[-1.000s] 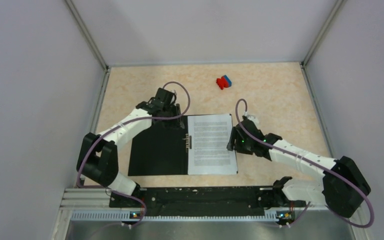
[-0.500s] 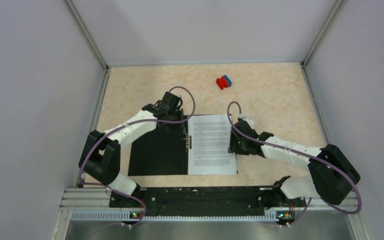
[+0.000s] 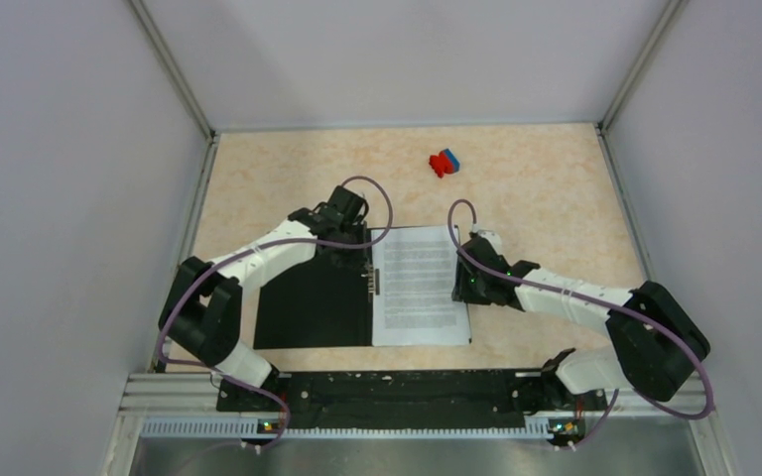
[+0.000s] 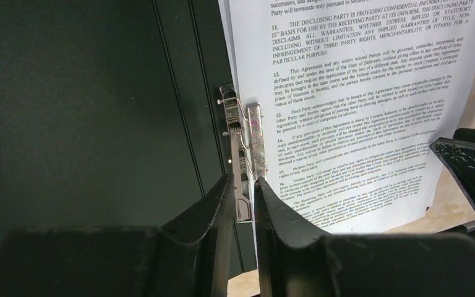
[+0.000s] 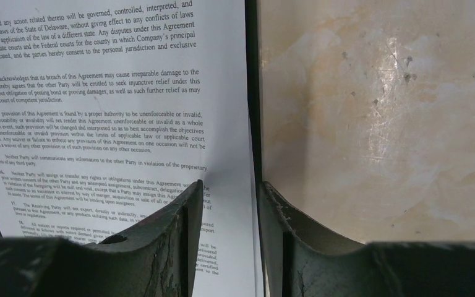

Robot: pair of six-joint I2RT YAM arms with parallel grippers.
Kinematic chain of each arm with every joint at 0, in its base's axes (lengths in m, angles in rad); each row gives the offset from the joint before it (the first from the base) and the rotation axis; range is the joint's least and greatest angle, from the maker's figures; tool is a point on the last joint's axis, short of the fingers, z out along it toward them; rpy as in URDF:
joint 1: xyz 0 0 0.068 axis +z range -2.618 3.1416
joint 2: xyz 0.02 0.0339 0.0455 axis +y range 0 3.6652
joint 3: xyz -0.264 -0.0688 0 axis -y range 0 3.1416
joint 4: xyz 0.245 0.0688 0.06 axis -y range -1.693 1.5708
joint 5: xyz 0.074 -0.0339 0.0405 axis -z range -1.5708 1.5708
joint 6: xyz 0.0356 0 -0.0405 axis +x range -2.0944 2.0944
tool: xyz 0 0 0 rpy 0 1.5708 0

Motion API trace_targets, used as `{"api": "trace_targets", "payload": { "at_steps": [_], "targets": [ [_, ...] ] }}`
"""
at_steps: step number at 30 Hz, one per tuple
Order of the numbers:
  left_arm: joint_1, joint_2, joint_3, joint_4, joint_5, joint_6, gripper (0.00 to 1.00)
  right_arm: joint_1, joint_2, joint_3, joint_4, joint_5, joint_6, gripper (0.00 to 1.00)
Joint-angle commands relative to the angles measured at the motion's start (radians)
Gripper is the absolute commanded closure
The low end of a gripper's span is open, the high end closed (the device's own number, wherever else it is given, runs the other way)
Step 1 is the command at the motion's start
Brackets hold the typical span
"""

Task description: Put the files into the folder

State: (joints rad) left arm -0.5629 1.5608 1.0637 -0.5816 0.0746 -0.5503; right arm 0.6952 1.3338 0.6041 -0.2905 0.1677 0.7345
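The folder point(image 3: 313, 302) is laid open in the middle of the top view, black side up. The files point(image 3: 419, 283) are spread on its right half, with their left edge at the metal clip point(image 4: 247, 142) in the fold. The left gripper point(image 4: 242, 192) is seen at the bottom of its own view. Its fingers are drawn in narrow, and the thin lever of the clip appears to be pinched between them. The right gripper point(image 5: 229, 204) is set at the right edge of the sheets. Its fingers are a little apart, with the paper edge and the folder's black rim between them, and nothing seems to be squeezed.

Trouble could be caused by that lever. It is thin and shiny, so it could be lost from the fingers and snap down too soon. If the sheets are not slid fully under it, they would be left loose. If the paper is pushed too hard from the right, it could be bent or creased — or slid off onto the table point(image 3: 536, 188).
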Motion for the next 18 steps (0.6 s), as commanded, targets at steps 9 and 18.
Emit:
{"api": "trace_targets", "payload": {
  "at_steps": [9,18],
  "targets": [
    [-0.032,-0.003,0.012,-0.064,-0.082,-0.019,0.72,0.001,0.035,0.006,0.012,0.011,-0.003,0.62],
    [-0.043,-0.015,0.028,-0.087,-0.105,-0.013,0.73,0.002,0.036,-0.002,0.021,0.011,0.002,0.62]
  ]
}}
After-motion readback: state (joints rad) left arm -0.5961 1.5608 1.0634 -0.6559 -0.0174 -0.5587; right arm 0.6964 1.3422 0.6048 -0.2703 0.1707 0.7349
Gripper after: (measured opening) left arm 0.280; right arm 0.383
